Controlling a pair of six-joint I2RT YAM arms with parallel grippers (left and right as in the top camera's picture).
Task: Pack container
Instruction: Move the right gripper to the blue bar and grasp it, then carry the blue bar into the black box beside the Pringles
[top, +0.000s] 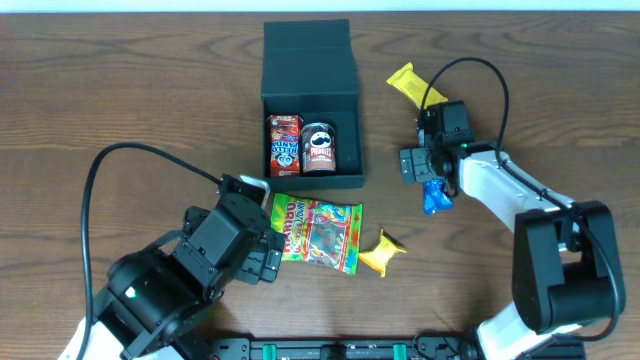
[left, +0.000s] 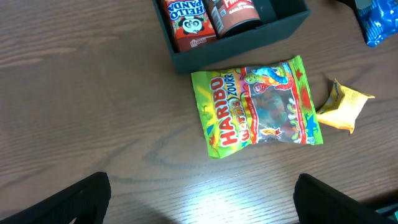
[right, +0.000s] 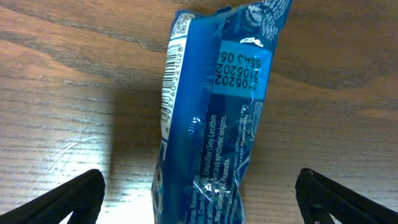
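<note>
The container (top: 310, 75), a dark box with its lid flapped back, holds a red Hello Panda box (top: 284, 145) and a small Pringles can (top: 318, 148). A Haribo bag (top: 318, 232) lies flat just in front of it, and a yellow packet (top: 383, 252) lies to the bag's right. My left gripper (top: 265, 222) stands open over bare wood, short of the Haribo bag (left: 258, 109). My right gripper (right: 202, 193) is open and astride a blue packet (right: 217, 106). Its fingers (right: 81, 196) stay clear of the wrapper on both sides.
A second yellow packet (top: 414, 83) lies at the back right, beyond the right arm. The left wrist view shows the container's front wall (left: 236, 46), the yellow packet (left: 344, 106) and the blue packet (left: 378, 25) at the upper right edge.
</note>
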